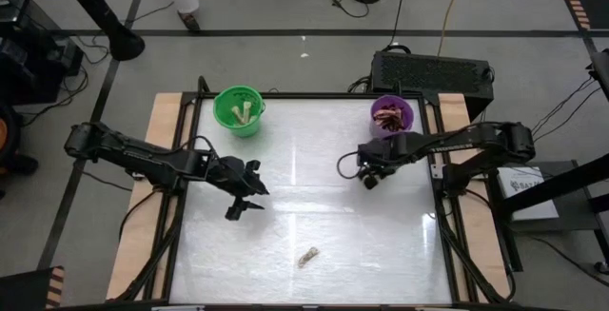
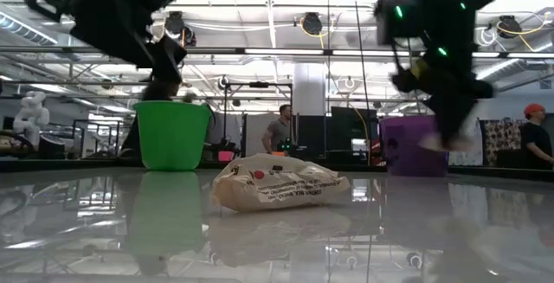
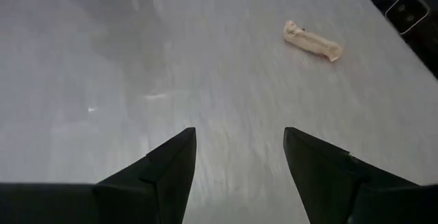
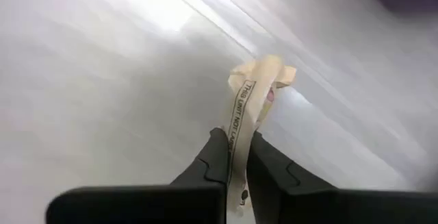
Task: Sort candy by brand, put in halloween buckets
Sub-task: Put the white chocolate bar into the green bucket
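Pinching a pale candy [image 4: 254, 94] by its wrapper, the right pincer [image 1: 371, 174] hangs above the table [image 1: 314, 206], just in front of the purple bucket [image 1: 391, 115] — the wrong bucket for it, I judge, since that one holds dark red pieces while the green bucket [image 1: 238, 110], well off to its side, holds pale ones. The left pincer [image 3: 239, 176] hovers with fingers spread, empty, aimed toward the right arm's side, with a second pale candy [image 3: 312, 40] lying off to its right.

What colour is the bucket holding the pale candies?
Bright green bucket, clearest in the high view.
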Controlling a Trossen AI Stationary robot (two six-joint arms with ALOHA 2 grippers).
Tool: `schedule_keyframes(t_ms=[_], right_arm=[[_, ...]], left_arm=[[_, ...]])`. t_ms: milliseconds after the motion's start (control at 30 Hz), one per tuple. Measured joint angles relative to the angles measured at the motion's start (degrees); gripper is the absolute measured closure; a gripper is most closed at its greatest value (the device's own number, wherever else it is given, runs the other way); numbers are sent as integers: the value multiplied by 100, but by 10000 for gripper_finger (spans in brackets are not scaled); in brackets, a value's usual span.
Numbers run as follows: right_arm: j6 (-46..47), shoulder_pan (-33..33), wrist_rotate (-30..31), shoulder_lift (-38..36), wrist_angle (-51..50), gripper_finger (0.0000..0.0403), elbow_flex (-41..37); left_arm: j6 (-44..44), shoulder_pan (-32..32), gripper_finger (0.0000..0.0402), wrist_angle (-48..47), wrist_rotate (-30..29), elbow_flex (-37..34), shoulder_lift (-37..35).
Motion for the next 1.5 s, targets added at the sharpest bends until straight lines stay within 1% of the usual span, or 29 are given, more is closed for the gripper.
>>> schedule_keyframes(t_ms=[33,100,233,333,400,467,533,600,700,800,867,1000,1100,1233,1500], right_arm=[[-79,87,-31,0,328,379,101],[-336,302,-44,0,1188,378,211],[-1200,816,-195,38,3437,377,237],[-1913,1205,-229,146,4746,377,241],[-2307,1405,-226,241,5377,376,243],[-2605,1575,-219,353,5703,376,241],[-2836,1718,-214,506,6006,376,243],[-3031,1837,-212,652,6146,376,237],[-3169,1960,-195,794,6353,376,237],[-3174,2020,-179,865,6378,376,238],[-3149,2063,-179,885,6332,376,237],[-3096,2136,-177,906,6342,376,245],[-3090,2177,-171,907,6279,376,243],[-3090,2196,-157,909,6305,376,241],[-3090,2203,-175,909,6278,376,243]], left_arm=[[-17,0,173,243,1,-158,3],[-150,0,173,1037,1,-557,10],[-498,-47,173,3084,1,-1473,195],[-311,-171,173,4675,6,-1936,485],[-96,-262,173,5464,3,-2058,753],[139,-366,173,6119,-24,-2043,1064],[308,-457,173,6617,-40,-1924,1410],[287,-523,173,7007,-134,-1674,1816],[-81,-561,173,7116,-397,-1219,2359],[-441,-562,173,6990,-456,-801,2865],[-455,-556,173,6988,-458,-539,3159],[-455,-551,173,6969,-504,-185,3502],[-473,-559,173,6922,-656,-11,3621],[-520,-539,173,6805,-1143,97,3631],[-624,-348,173,6826,-1087,115,3629]])
